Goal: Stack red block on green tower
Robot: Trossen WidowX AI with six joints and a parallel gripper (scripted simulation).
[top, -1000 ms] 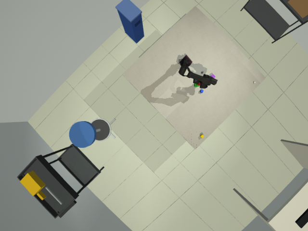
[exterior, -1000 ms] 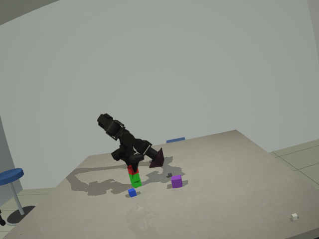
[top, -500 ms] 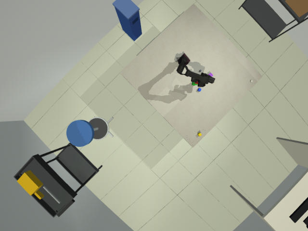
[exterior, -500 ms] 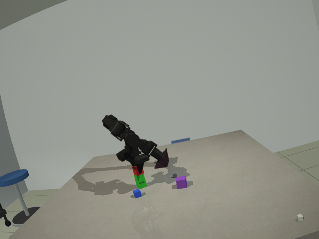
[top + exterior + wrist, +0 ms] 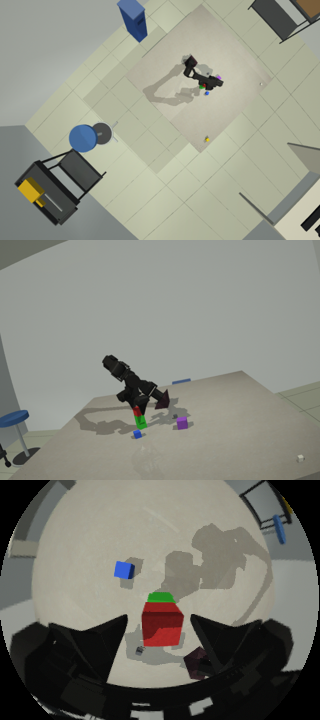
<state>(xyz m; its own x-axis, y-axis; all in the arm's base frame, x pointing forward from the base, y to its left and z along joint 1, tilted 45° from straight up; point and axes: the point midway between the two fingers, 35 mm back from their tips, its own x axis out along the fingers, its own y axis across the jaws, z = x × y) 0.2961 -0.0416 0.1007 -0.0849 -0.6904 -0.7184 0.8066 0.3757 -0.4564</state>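
The red block [image 5: 204, 85] [image 5: 136, 411] [image 5: 162, 629] sits on top of the green tower [image 5: 201, 87] [image 5: 140, 422] [image 5: 161, 597], which stands upright on the table. In the wrist view a strip of the tower's green side shows beyond the red block, in line with it, so the block looks about centred. My gripper [image 5: 138, 411] [image 5: 160, 618] is open, with its fingers on either side of the red block. In the wrist view a gap shows between each finger and the block. In the top view the arm covers the fingers.
A small blue block [image 5: 207, 93] [image 5: 137, 434] [image 5: 123, 570] lies close to the tower. A purple block [image 5: 218, 77] [image 5: 182, 423] and a small dark block [image 5: 207, 73] [image 5: 175, 416] [image 5: 140, 650] lie nearby. A yellow block [image 5: 207, 139] and a white block [image 5: 261, 83] [image 5: 300, 458] lie farther off near the table edges.
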